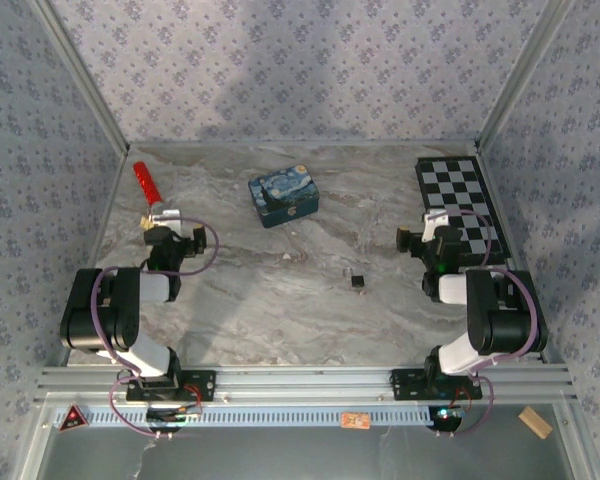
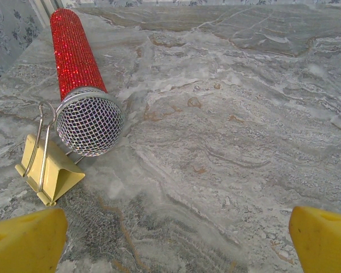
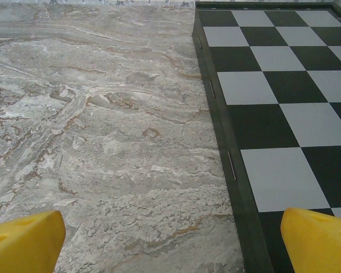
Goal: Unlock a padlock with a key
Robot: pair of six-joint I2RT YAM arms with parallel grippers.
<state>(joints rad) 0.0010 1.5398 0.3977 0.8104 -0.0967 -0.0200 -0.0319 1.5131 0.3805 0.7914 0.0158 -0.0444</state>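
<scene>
Currently the padlock [image 1: 358, 281] lies between left pincer [image 2: 170, 242] and right pincer [image 3: 170, 242], both wide open.

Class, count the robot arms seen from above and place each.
2. Left arm: near left, by the red microphone. Right arm: near right, at the chessboard's edge. None seems hidden.

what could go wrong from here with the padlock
The padlock is tiny; a clumsy pinch could flick it away.
The left end effector, open, faces the microphone and clip and may knock them.
The right end effector hangs at the chessboard edge and may snag it.
</scene>
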